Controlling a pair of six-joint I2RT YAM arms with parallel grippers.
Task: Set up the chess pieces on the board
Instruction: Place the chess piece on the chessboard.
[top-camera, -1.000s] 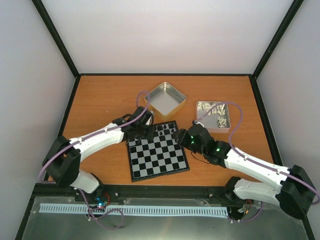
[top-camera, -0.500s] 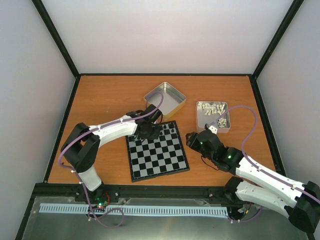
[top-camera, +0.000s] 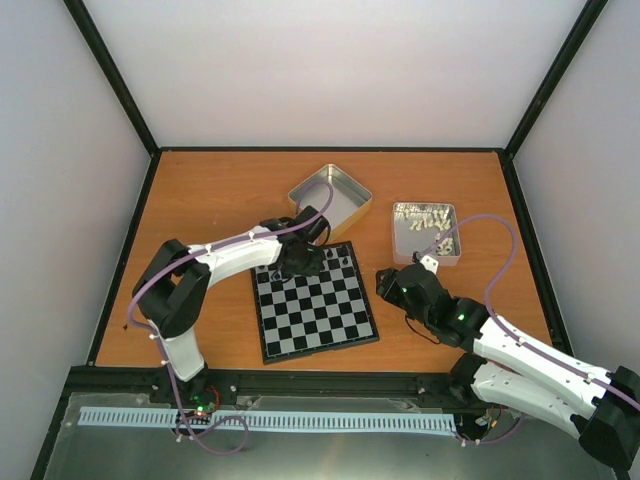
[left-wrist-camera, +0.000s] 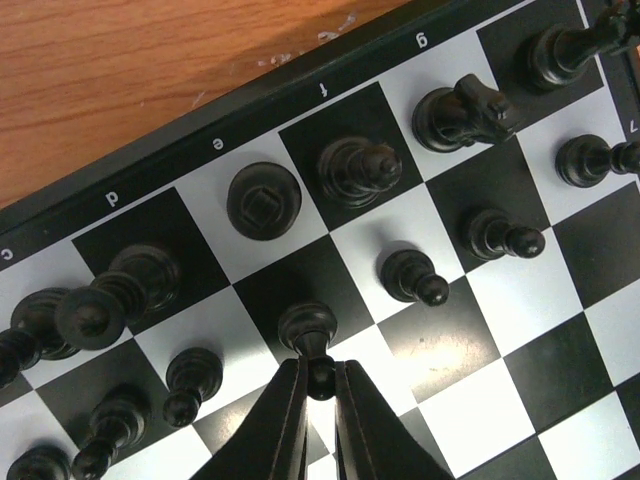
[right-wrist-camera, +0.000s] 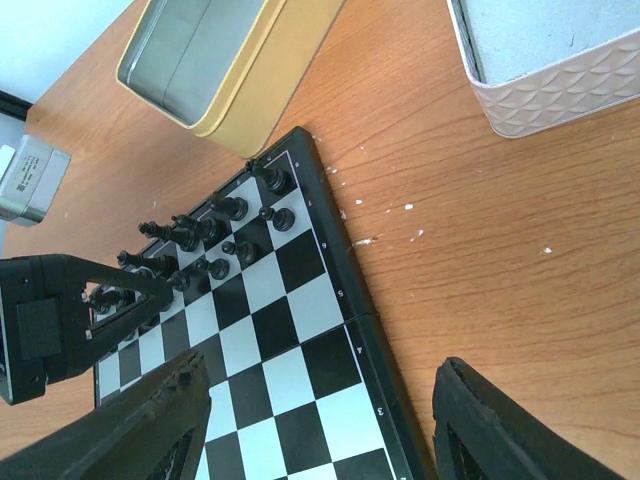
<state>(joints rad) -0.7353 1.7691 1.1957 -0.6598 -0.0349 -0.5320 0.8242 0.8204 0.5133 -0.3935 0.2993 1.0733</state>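
The board lies in the middle of the table. Several black chess pieces stand on its two far rows. In the left wrist view a knight and other back-row pieces stand along the lettered rim, with pawns one row in. My left gripper is shut on the head of a black pawn whose base rests on a black square; it is over the far rows. My right gripper is open and empty, raised above the table just right of the board.
A gold-walled metal tin stands just behind the board and shows in the right wrist view. A white tin holding pale pieces stands at the back right, its wall in the right wrist view. Bare table lies to the board's right.
My left gripper has moved down over the board's far rows and now grips a pawn. My right gripper has drawn back a little from the board's right edge.
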